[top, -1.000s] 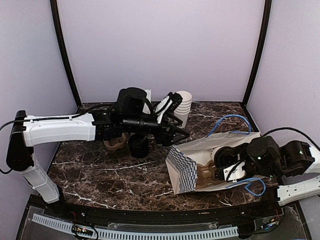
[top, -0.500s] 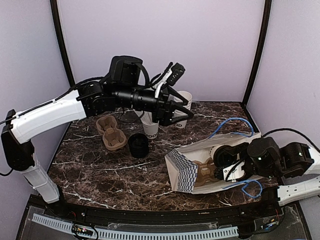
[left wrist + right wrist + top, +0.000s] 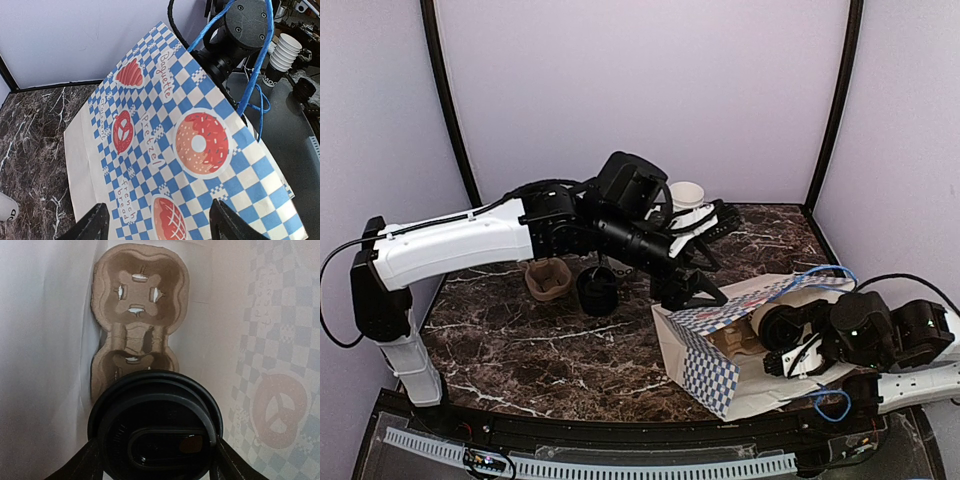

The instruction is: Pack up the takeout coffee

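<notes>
Left arm [image 3: 450,245]: long white shell link, black joint housings, thin black cable [image 3: 440,232] along the top. Right arm [image 3: 865,330]: chunky round black joints with small screws [image 3: 239,8], white link at rear. Left claw [image 3: 160,225] and right claw [image 3: 156,462]: black plastic fingers.

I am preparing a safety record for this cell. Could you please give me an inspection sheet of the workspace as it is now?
Surface: dark marbled table, no spill seen.
Job's things: black lid inside the checked paper bag, with a pulp carrier beyond it; the cup's side shows too.
Clutter: second carrier, black round item, stack of white cups.
Grippers: left gripper open above the bag, contact unclear; right gripper closed on the lid.
Handles: blue cord loops on the bag.
Surroundings: pale walls, black frame posts, white slotted rail.
</notes>
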{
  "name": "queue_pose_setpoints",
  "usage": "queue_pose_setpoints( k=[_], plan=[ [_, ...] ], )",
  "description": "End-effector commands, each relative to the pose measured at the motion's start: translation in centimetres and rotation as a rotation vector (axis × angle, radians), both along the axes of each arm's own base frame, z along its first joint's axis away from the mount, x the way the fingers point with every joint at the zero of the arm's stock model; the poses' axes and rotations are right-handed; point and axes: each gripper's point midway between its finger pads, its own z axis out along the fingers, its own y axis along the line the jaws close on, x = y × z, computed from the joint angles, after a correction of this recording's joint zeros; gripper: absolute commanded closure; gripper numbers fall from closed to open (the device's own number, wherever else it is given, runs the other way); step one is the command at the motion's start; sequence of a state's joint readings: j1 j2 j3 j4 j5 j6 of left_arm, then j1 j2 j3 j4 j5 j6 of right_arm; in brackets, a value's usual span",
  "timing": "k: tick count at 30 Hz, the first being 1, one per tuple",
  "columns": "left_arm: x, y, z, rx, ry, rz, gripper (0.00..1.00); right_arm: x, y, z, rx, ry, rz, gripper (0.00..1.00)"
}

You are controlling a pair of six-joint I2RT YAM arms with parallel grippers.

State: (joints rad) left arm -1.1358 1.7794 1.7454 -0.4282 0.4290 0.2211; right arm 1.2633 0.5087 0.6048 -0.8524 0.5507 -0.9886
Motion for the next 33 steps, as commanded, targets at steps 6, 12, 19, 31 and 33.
queue_pose_setpoints(
  k=[6, 12, 19, 31, 33],
  plan=[
    [0.4, 0.0, -0.6, -0.023, -0.012, -0.022, 0.28, -0.2, 0.3, 0.2, 0.038, -0.013, 0.02, 0.47],
    [1.4, 0.4, -0.8, -0.035, 0.042, -0.022, 0.28, -0.9, 1.2, -0.3, 0.05, 0.048, 0.048, 0.46],
    [2.2, 1.0, -0.9, -0.055, 0.072, -0.001, 0.28, -0.7, 1.9, -0.6, 0.067, 0.07, 0.023, 0.45],
    [3.8, 2.1, -1.2, -0.077, 0.137, 0.027, 0.29, 1.5, 2.6, -1.1, 0.07, 0.16, -0.081, 0.43],
    [3.9, 2.3, -1.1, -0.082, 0.143, 0.034, 0.29, 2.2, 2.7, -0.9, 0.078, 0.176, -0.109, 0.44]
  ],
)
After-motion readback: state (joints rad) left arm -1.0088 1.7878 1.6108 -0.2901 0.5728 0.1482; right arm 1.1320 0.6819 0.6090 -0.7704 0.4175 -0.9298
